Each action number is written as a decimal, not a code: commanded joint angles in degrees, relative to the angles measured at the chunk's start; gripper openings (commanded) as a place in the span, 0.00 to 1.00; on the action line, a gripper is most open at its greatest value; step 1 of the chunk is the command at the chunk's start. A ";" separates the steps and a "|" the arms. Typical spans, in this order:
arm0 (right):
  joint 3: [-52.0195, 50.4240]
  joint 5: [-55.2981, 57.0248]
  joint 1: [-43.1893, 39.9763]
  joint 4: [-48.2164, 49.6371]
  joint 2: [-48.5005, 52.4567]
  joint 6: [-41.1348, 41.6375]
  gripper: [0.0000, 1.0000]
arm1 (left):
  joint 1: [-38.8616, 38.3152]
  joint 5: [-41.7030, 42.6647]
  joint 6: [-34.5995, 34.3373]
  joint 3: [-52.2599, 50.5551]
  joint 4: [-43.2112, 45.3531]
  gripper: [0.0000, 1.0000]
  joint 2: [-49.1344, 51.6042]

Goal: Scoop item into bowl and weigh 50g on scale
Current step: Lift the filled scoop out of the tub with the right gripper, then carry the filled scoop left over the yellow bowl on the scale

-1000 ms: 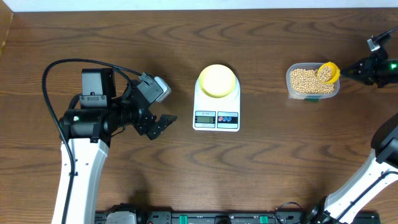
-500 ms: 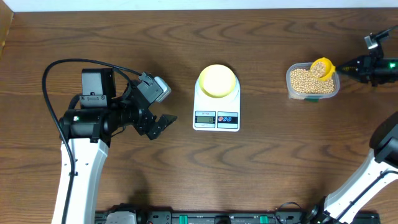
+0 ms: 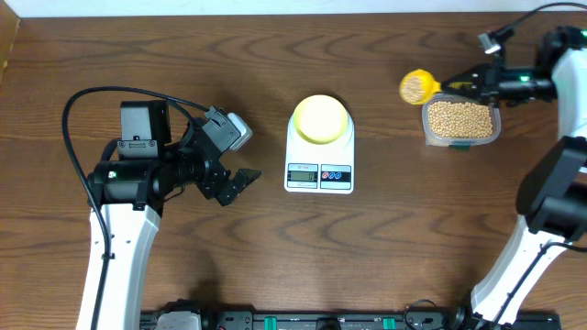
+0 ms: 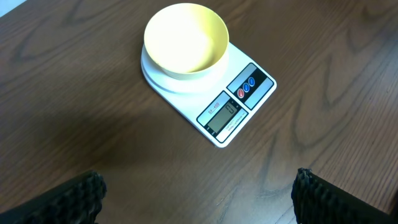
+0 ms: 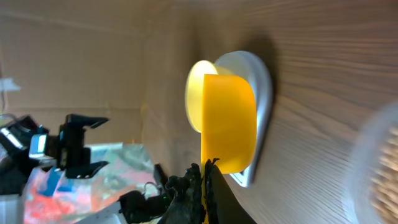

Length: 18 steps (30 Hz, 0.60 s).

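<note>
Bowl, scale: one each; right end effector grips scoop; left end effector gapes.

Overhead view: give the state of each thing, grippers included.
bowl, empty
scale, carries the bowl, reading 0
tub, open, beans inside
scoop, loaded with beans, in the air left of tub
left gripper, open, empty
right gripper, shut on scoop

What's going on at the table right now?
The right gripper holds a yellow plastic measuring scoop loaded with tan beans, just left of the clear plastic tub of beans, toward the white kitchen scale. The pale yellow-green bowl sits empty on the scale. The left gripper hangs open beside the scale, holding nothing.
</note>
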 commanded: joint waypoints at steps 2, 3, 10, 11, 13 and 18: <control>-0.26 -6.73 3.72 0.24 0.11 -0.79 0.01 | 0.31 0.52 0.98 0.26 0.00 0.98 0.00; -0.26 -7.17 4.28 0.44 0.11 -0.79 0.01 | 0.31 0.52 0.98 0.26 0.00 0.98 0.00; -0.26 -4.61 8.07 1.86 0.11 3.34 0.01 | 0.31 0.52 0.98 0.26 0.00 0.98 0.00; -0.26 -2.58 9.16 2.62 0.11 4.90 0.01 | 0.31 0.52 0.98 0.26 0.00 0.98 0.00; -0.24 1.16 11.26 4.00 0.11 7.54 0.01 | 0.31 0.52 0.98 0.26 0.00 0.97 0.00; -0.20 4.68 16.11 6.47 0.11 9.66 0.01 | 0.31 0.52 0.98 0.26 0.00 0.98 0.00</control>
